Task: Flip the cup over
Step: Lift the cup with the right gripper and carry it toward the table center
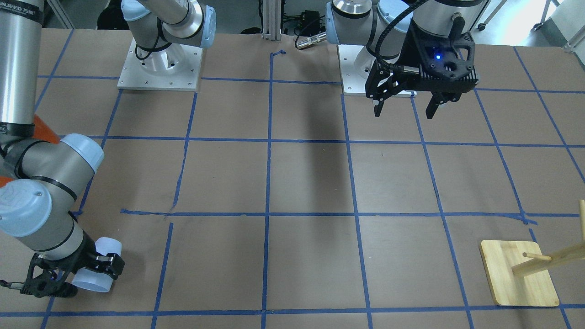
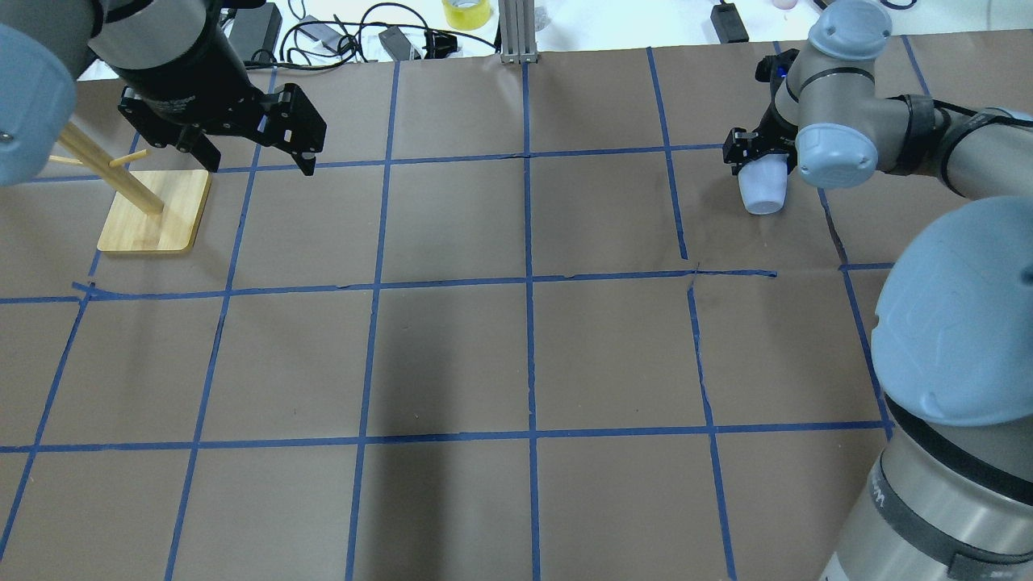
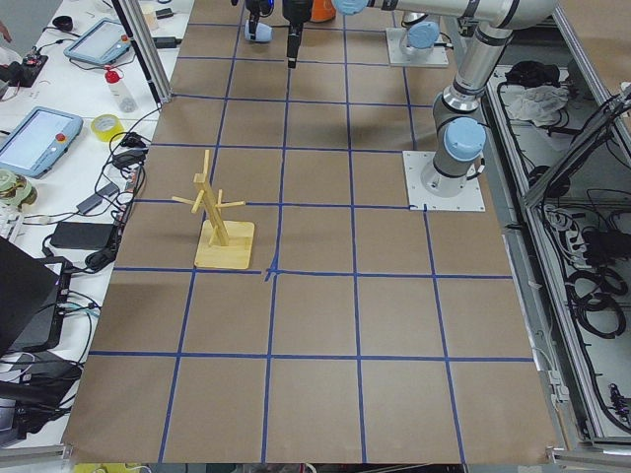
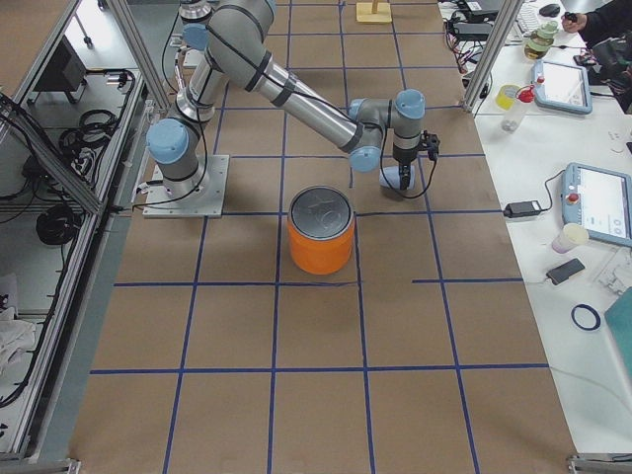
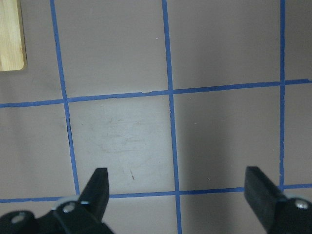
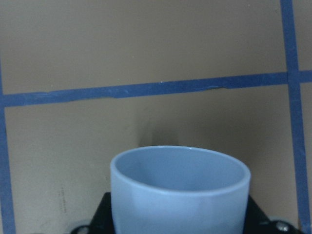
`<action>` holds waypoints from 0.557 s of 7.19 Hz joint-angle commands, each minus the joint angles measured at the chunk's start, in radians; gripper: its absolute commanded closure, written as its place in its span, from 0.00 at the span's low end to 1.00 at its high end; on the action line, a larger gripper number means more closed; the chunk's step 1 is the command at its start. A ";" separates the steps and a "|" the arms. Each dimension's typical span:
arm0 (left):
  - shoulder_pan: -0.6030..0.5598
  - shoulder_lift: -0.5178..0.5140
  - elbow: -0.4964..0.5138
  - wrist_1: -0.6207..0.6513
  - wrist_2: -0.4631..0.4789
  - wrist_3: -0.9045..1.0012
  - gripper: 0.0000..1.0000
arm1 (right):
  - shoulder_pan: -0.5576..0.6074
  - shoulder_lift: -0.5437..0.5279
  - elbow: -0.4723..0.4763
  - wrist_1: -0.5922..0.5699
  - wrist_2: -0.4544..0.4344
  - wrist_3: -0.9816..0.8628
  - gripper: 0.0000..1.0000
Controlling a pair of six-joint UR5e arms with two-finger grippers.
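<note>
One table fills the views, covered in brown paper and ruled into squares by blue tape. Two grey robot arms with pale blue joint caps reach over it, one from each side.

One large orange cylindrical can with a silver lid stands upright on the robot's right end of the table, near the right arm's wrist but apart from it.

One pale wooden peg stand on a square base stands on the robot's left side, near the far edge.

The left gripper hangs high above the paper, some way from that stand, its two black fingers spread wide with nothing between them – the left wrist view shows only tape lines in the gap.

The right gripper is low on the far right of the table, its fingers pinching one small pale blue-white tapered plastic cup by its sides. The cup is tilted, its open rim pointing toward the gripper's wrist camera – whether it touches the paper I cannot tell.
</note>
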 commanded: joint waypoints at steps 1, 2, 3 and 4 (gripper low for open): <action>0.000 0.000 0.000 0.000 0.001 0.001 0.00 | 0.021 -0.062 0.010 0.007 0.122 -0.263 0.36; 0.000 0.000 0.000 0.000 0.001 0.001 0.00 | 0.058 -0.066 0.009 -0.006 0.136 -0.457 0.35; 0.000 0.000 0.002 0.000 0.001 0.001 0.00 | 0.111 -0.072 0.009 -0.114 0.237 -0.741 0.30; 0.002 0.001 0.000 0.000 0.001 0.004 0.00 | 0.135 -0.072 0.013 -0.140 0.305 -0.916 0.26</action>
